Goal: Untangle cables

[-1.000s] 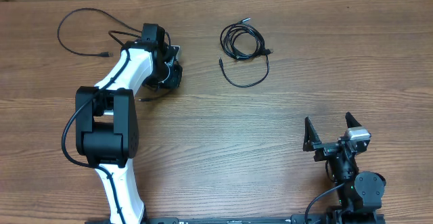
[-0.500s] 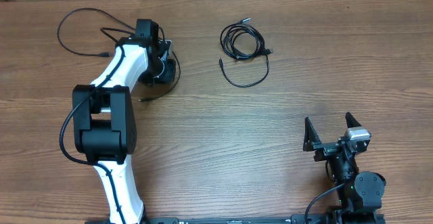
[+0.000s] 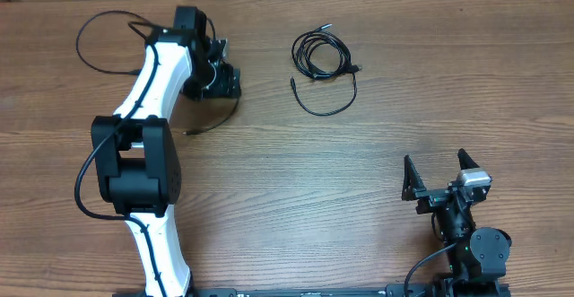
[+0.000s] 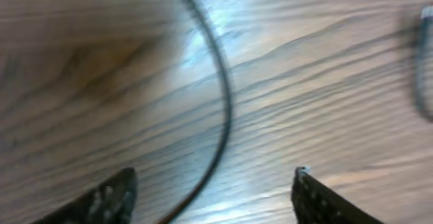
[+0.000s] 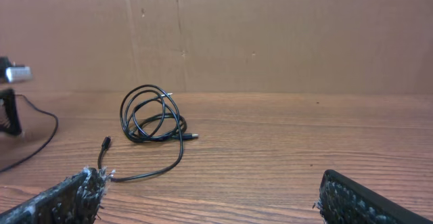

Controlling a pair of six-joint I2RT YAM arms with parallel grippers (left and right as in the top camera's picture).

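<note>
The left gripper [image 4: 213, 183] has its two dark fingers [image 4: 108, 198] spread wide at the lower corners of the left wrist view and clasps nothing. A thin black loose cable [image 4: 224, 109] lies on the wood between them, curving from the top centre of that frame to its bottom edge and touching neither finger. The right gripper [image 3: 436, 167], at the lower right of the overhead view, also has its fingers parted and empty, well apart from any cord. In the right wrist view its rough black fingertips [image 5: 67, 200] sit at the two bottom corners. Beyond them, left of centre, lies a coiled bundle of thin black cable [image 5: 152, 119], with a tail sweeping forward and round to a small plug end. Seen from overhead, this bundle is in the upper middle of the frame, well apart from the left gripper. The loose cable forms an open loop at the upper left. Everything rests on a brown wood-grain table [image 3: 359, 198], and a plain brown cardboard wall [image 5: 270, 34] with a vertical seam stands behind its far edge. The left wrist view is badly blurred, and a dark smear at its right edge cannot be identified. The white-and-black left arm [image 3: 152, 73] covers the stretch between the upper-left loop and a short curve below the gripper, so I cannot tell whether they are one cord.
</note>
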